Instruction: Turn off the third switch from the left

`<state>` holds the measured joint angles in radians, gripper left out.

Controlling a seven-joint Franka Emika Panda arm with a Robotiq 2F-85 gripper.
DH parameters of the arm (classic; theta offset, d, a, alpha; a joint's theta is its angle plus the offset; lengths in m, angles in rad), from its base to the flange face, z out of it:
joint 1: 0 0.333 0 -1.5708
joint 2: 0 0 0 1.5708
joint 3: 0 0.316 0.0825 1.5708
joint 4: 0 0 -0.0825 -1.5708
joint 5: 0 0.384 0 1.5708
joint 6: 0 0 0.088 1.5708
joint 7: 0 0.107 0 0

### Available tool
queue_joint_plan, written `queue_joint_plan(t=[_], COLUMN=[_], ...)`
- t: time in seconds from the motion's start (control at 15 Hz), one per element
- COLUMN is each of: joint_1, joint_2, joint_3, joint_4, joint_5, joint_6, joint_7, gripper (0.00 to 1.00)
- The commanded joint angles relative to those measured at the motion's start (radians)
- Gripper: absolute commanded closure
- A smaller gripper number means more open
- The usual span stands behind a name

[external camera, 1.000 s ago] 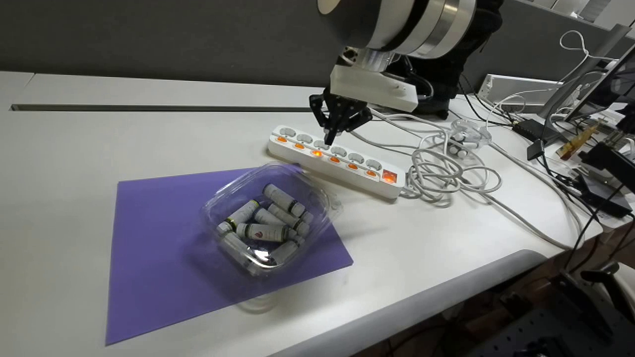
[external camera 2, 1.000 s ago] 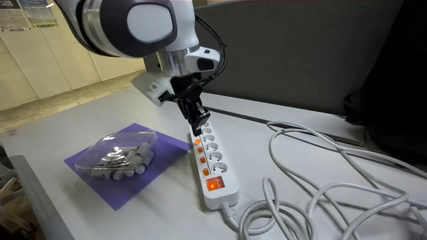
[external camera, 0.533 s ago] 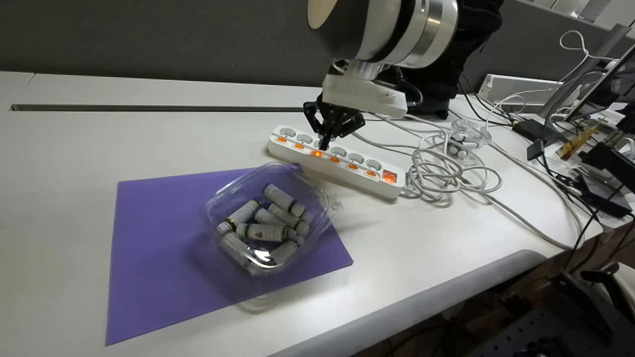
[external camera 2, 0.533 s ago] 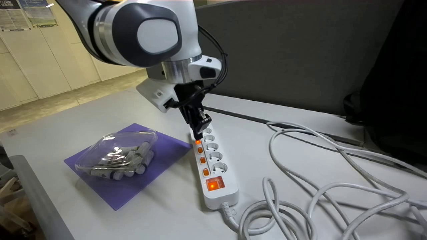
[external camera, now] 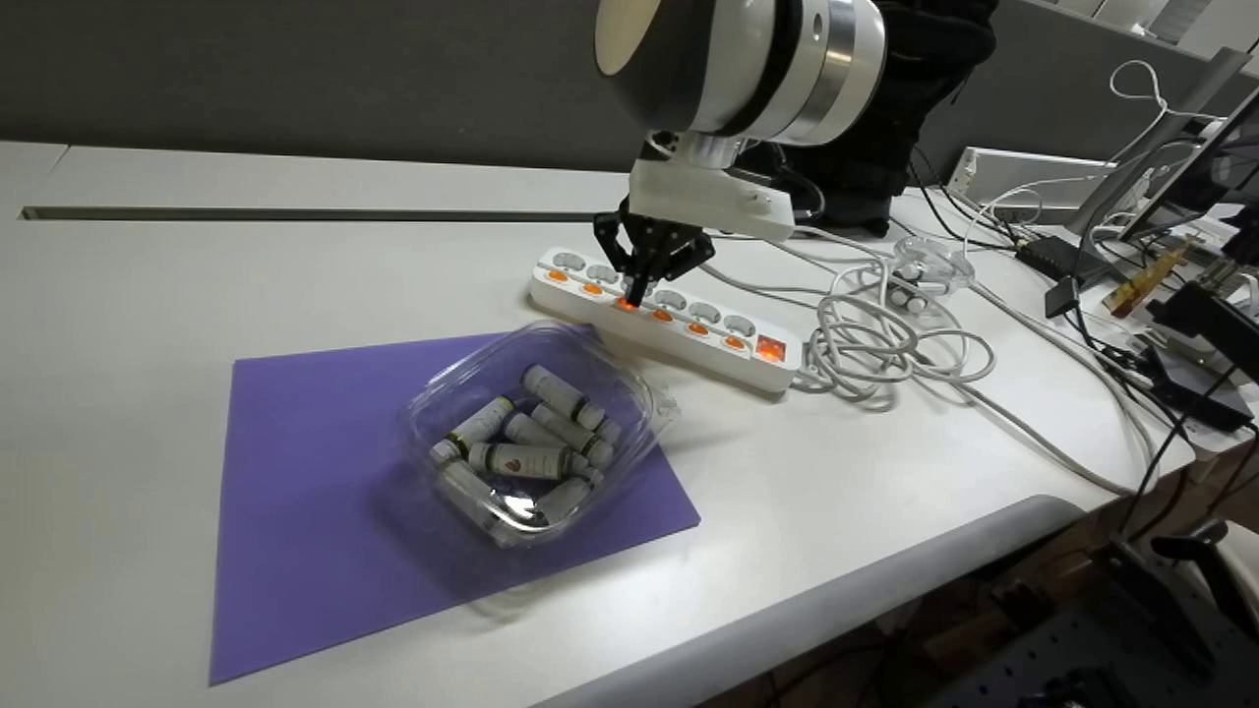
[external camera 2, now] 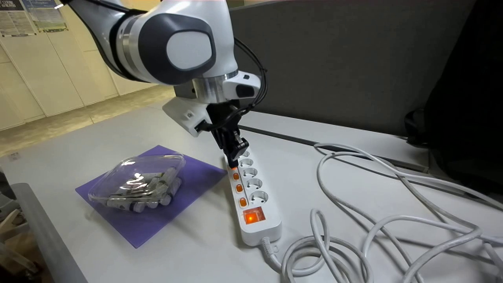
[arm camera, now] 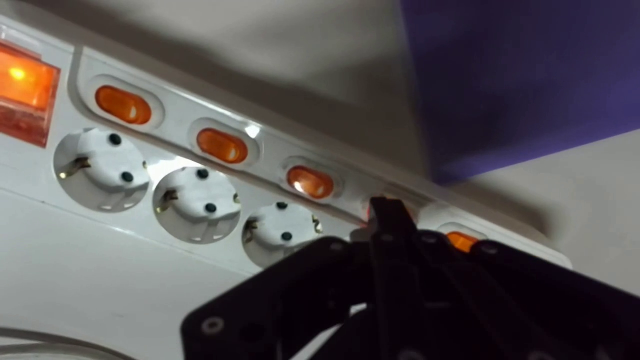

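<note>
While the claw [external camera: 636, 301] is pointing down at the white strip [external camera: 679, 346], its fingers are pinching together at the tips, gripping nothing. The third switch [external camera: 623, 304] is lying directly under them, partly hidden, its glowing orange-red edge showing just left of the tips in an exterior view; whether they are pressing it, I cannot tell. Nearer and leftward, a clear box [external camera 2: 122, 169] of vials [external camera: 521, 460] is sitting on a purple sheet [external camera: 315, 492].
</note>
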<state>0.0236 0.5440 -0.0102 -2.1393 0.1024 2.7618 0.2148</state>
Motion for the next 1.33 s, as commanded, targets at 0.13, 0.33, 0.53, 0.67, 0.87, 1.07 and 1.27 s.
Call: queue_joint_plan(t=[0.13,0.33,0.53,0.67,0.87,1.07,1.27], joint_1=[0.005,-0.005,-0.061,-0.158,-0.273,-0.328,-0.282], joint_2=[0.053,0.084,0.111,0.123,0.149,0.17,0.147], joint_3=[-0.017,-0.017,0.026,0.114,0.189,0.2,0.132], joint_4=[0.056,0.079,0.107,0.13,0.168,0.217,0.233], joint_5=[0.008,0.006,0.041,0.133,0.253,0.322,0.318], joint_6=[-0.063,-0.081,-0.133,-0.177,-0.257,-0.414,-0.469], joint_7=[0.014,-0.001,-0.075,-0.233,-0.45,-0.551,-0.454], gripper=[1.0,1.0,1.0,1.0,1.0,1.0,1.0])
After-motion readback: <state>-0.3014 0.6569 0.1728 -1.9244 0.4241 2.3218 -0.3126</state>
